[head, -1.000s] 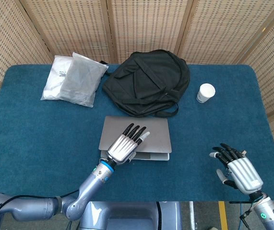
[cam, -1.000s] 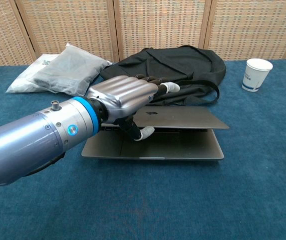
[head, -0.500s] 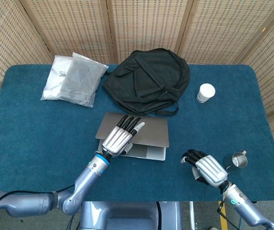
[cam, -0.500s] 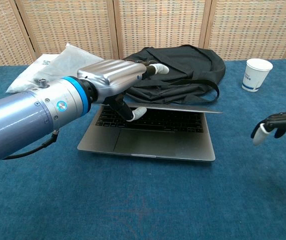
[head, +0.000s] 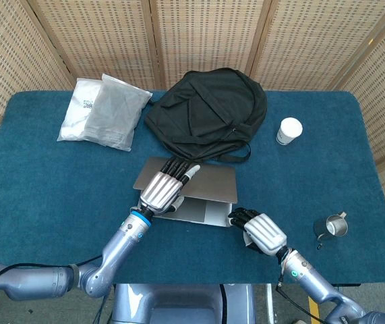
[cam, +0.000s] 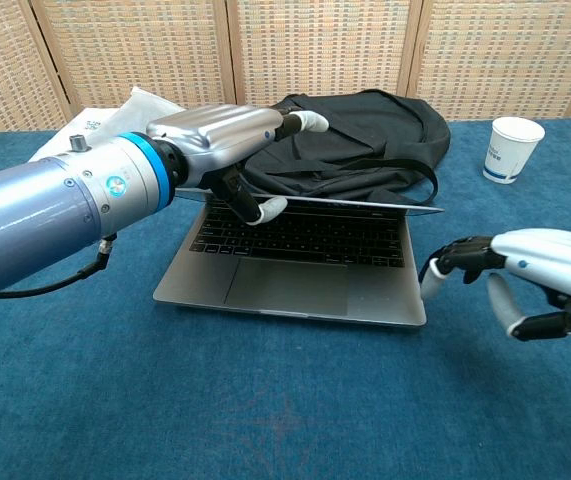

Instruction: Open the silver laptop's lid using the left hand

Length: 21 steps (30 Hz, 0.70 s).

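The silver laptop (cam: 295, 285) lies mid-table with its lid (cam: 365, 204) raised partway, the keyboard showing in the chest view. My left hand (cam: 227, 140) grips the lid's left part, fingers on top and thumb (cam: 263, 210) under the edge; from the head camera the left hand (head: 162, 187) covers the laptop's (head: 205, 196) left side. My right hand (cam: 525, 282) hangs with fingers curled at the base's right front corner, holding nothing; whether it touches the base I cannot tell. In the head view the right hand (head: 262, 233) sits just right of the laptop.
A black backpack (head: 205, 115) lies directly behind the laptop, its strap (cam: 405, 195) close to the lid. Grey and white plastic bags (head: 104, 111) sit back left. A white paper cup (head: 289, 130) stands back right and a small metal pitcher (head: 331, 227) front right.
My left hand has lifted the lid higher and further back. My right hand has moved left, from the table's right front to the laptop's right front corner.
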Available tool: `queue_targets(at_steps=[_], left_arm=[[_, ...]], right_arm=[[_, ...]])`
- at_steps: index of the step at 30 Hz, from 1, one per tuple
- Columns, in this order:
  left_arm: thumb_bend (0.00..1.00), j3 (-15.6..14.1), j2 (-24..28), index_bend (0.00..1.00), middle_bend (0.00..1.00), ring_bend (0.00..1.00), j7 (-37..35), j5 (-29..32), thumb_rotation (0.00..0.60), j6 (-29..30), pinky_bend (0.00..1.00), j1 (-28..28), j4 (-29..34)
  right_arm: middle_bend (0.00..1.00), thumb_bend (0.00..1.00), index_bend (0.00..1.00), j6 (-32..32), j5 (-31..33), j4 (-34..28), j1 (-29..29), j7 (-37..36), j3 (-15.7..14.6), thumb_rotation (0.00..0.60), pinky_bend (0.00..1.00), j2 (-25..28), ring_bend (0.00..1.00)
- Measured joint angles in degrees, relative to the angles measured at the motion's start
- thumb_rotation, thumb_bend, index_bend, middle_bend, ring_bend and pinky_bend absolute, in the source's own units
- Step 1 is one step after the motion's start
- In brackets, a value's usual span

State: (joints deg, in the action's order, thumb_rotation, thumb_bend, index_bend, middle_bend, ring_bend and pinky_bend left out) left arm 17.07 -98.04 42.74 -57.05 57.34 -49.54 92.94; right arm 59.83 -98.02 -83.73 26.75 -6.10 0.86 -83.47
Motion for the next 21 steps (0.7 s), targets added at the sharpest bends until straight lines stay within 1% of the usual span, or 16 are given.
queue_targets(at_steps=[5,10,14,21], left_arm=[[0.47,-0.4,0.7,0.00,0.00,0.00,-2.3,0.6,0.600,-0.4,0.00,-0.4,-0.3],[0.47,-0.8,1.7,0.00,0.00,0.00,-4.2,0.8,0.600,-0.6,0.00,-0.6,-0.5],[0.47,-1.1,2.2,0.00,0.00,0.00,-5.1,0.9,0.600,-0.5,0.00,-0.8,-0.9],[0.47,-1.6,2.8,0.00,0.00,0.00,-6.2,0.9,0.600,-0.2,0.00,-1.3,-1.2]], right_arm=[[0.21,1.00,0.30,-2.3,2.0,0.9,1.2,3.7,0.1,0.600,0.26,-2.7,0.16],[0.20,1.00,0.30,-3.9,3.4,2.3,2.1,5.8,-0.1,0.600,0.26,-5.0,0.15],[0.19,1.00,0.30,-4.4,4.0,3.0,2.5,8.5,-0.3,0.600,0.26,-6.2,0.14],[0.19,1.00,0.30,-6.9,7.2,2.5,3.4,12.8,-0.5,0.600,0.26,-7.1,0.14]])
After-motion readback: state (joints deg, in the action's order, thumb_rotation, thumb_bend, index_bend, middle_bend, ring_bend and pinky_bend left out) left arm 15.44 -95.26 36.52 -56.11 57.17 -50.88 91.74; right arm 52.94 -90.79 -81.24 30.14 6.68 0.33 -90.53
